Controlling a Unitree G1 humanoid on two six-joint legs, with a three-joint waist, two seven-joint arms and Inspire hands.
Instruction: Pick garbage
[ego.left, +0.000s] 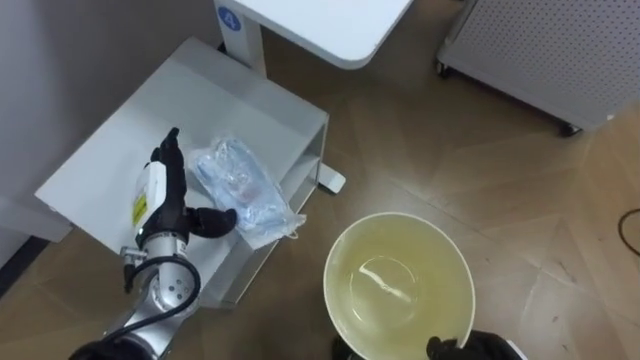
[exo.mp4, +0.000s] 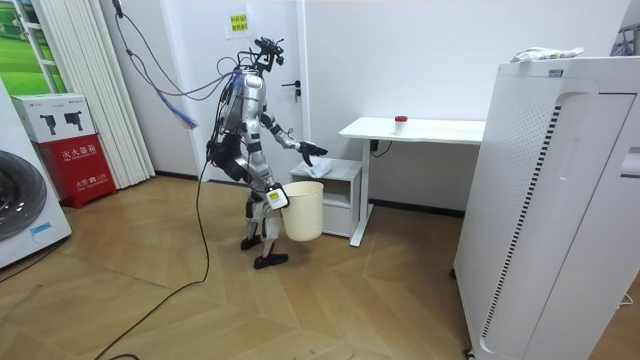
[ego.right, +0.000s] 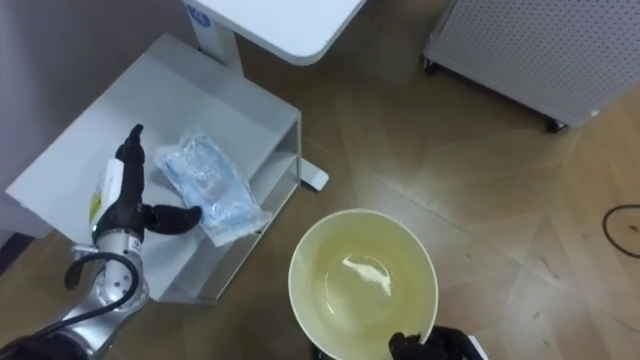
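The bag on your left is clear with a pale blue tint, and the cabinet under it is white. Your left hand is black (its back carries a white-and-yellow patch). Near right, the bin is pale cream-yellow, and the right hand at its rim is black. The floor is brown wood in a herringbone pattern. The far desk is white, and the far-right panel is white, dotted with fine holes.

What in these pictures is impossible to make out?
- The right hand: cut off by the eye views' lower edge, at the rim of the bin.
- What the plastic packet contains: wrinkled film hides it.
- The red thing on the desk: too small in room view.
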